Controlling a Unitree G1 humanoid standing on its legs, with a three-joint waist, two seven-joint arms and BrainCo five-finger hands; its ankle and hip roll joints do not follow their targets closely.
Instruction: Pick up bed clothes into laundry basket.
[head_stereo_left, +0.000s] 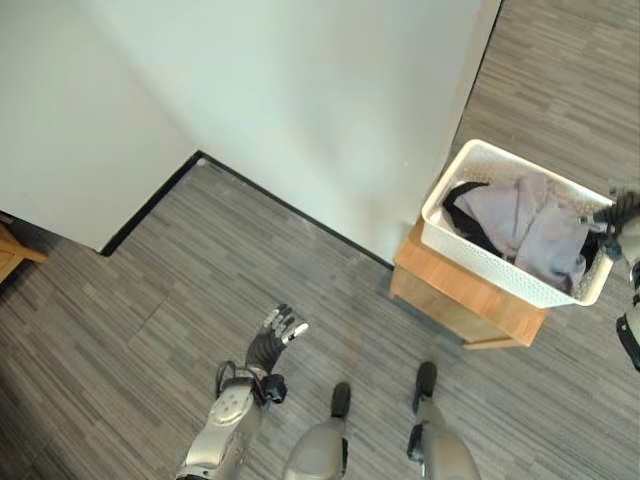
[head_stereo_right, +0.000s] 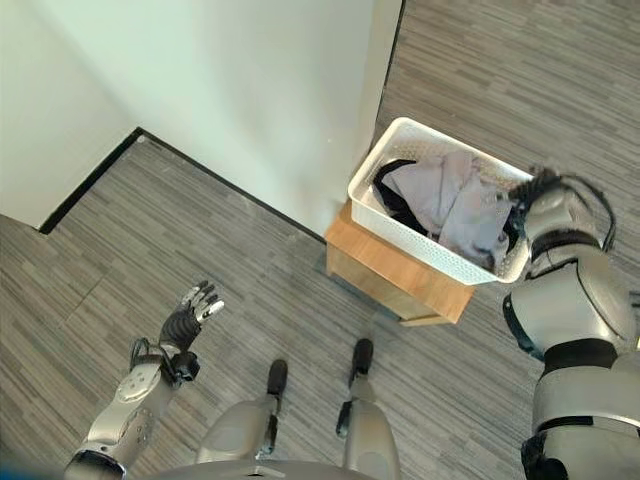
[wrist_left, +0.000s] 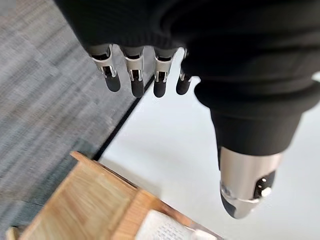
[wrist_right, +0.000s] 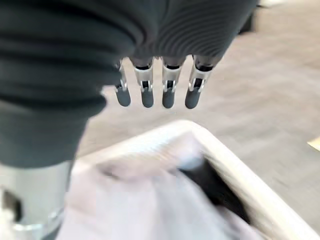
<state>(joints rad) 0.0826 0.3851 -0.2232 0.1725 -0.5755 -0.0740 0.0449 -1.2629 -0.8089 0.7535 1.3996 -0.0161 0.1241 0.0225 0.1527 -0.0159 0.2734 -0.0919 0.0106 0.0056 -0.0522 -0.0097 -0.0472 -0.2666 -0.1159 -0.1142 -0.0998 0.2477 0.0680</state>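
Both hands' fingers apart | laundry basket (head_stereo_right: 400, 235) on wooden stand (head_stereo_right: 385, 270): grey and dark clothes (head_stereo_right: 455, 205)

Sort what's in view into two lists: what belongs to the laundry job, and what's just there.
Job:
- white perforated plastic laundry basket
- pale lilac and black clothes inside it
- right hand, open above the basket's right end
- left hand, open, empty

Just there:
- low wooden stand under the basket
- white wall

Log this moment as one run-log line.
clothes: in basket | basket: on wooden stand by wall | right hand: open, over basket rim, holding nothing | left hand: open, over floor, idle
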